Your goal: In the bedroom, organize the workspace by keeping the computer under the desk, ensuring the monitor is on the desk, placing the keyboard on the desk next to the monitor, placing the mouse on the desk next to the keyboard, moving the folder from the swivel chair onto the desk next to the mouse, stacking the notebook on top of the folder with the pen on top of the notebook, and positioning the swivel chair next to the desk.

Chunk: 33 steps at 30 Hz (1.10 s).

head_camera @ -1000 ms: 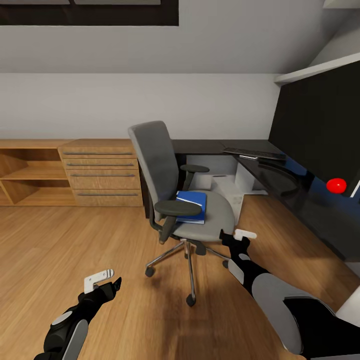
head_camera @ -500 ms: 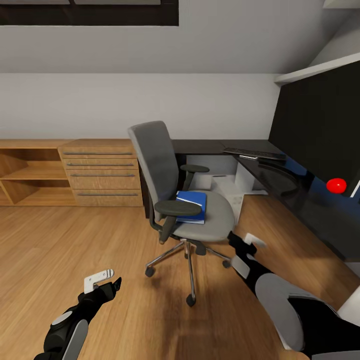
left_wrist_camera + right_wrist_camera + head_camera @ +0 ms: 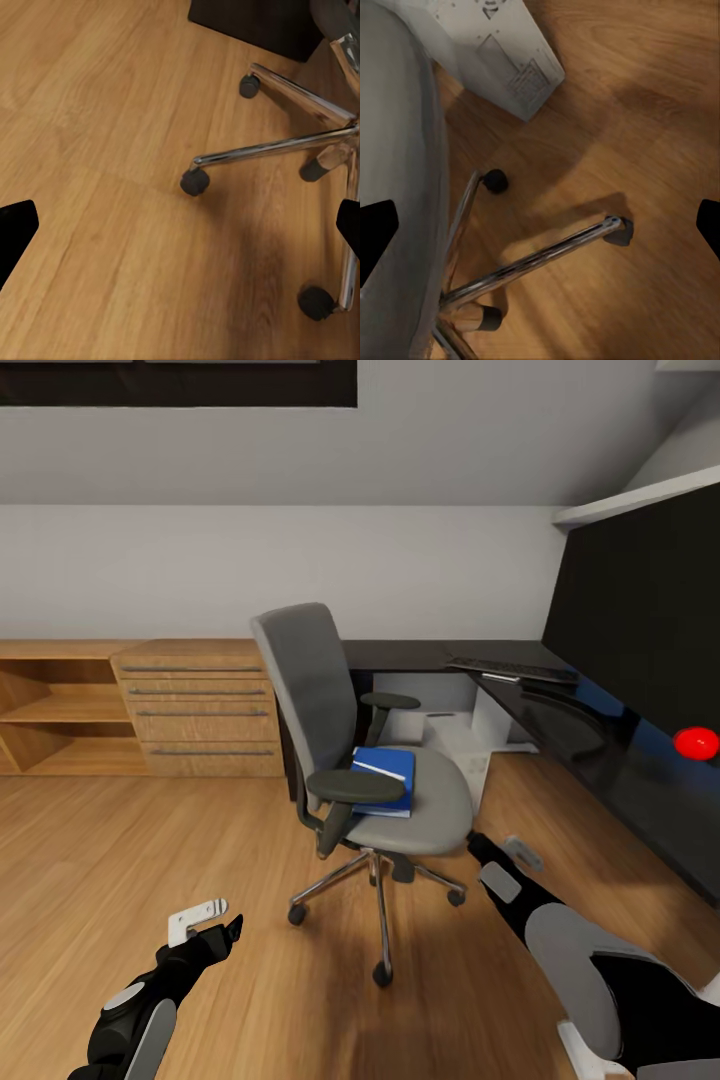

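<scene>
The grey swivel chair (image 3: pixel 345 740) stands on the wooden floor, turned towards the black desk (image 3: pixel 590 755) at the right. A blue folder (image 3: pixel 386 780) lies on its seat. A black keyboard (image 3: pixel 512 669) lies on the desk's far corner, and the wide black monitor (image 3: pixel 640 610) looms at the right. The light grey computer (image 3: pixel 455 745) sits under the desk. My left gripper (image 3: pixel 220 922) hangs open, low over the floor left of the chair. My right gripper (image 3: pixel 507 850) is open beside the seat's right edge. The mouse, notebook and pen are out of view.
A light wooden dresser (image 3: pixel 200 705) with open shelves (image 3: pixel 55 710) stands along the back wall. A red ball (image 3: pixel 697 743) shows near the monitor's lower edge. The chair's chrome base (image 3: pixel 292 146) and castors (image 3: pixel 194 181) spread over the floor between my arms.
My right gripper has moved right and down, away from the seat's front edge. The head view has shifted slightly. The left arm has not moved.
</scene>
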Available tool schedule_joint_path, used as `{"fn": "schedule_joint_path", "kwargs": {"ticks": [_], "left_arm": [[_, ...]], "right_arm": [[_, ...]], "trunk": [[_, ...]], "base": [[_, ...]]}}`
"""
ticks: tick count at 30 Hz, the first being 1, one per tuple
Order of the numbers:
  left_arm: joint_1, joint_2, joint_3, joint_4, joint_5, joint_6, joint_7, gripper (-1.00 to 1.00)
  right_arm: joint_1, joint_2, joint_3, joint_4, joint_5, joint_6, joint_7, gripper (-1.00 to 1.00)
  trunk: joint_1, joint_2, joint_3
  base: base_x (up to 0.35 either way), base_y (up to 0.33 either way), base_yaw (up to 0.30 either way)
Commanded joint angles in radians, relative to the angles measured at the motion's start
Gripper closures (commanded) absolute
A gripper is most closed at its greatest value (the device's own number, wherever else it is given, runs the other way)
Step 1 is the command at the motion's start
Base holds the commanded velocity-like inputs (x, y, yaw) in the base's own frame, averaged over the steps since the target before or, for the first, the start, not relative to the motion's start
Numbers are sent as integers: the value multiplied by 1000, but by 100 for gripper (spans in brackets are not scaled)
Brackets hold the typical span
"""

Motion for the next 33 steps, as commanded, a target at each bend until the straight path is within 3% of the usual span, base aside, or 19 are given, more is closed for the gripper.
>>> {"fn": "schedule_joint_path", "kwargs": {"ticks": [1, 8, 12, 16, 33], "left_arm": [[0, 0, -1, -1, 10, 4, 8, -100], [0, 0, -1, -1, 10, 3, 8, -100], [0, 0, -2, -1, 10, 4, 8, -100], [0, 0, -2, -1, 10, 4, 8, -100], [0, 0, -1, -1, 11, 2, 8, -100]], "right_arm": [[-1, 0, -6, 0, -1, -2, 0, -100], [-1, -8, -7, -1, -3, -1, 0, -100], [-1, -18, -6, -1, -53, 0, 0, -100], [-1, -21, -6, -2, -78, 0, 0, -100], [-1, -22, -5, -2, -90, 1, 0, -100]], "trunk": [[0, 0, -1], [0, 0, -1], [0, 0, -1], [0, 0, -1], [0, 0, -1]], "base": [[131, 0, 0], [147, 0, 0], [157, 0, 0], [49, 0, 0], [113, 0, 0]]}}
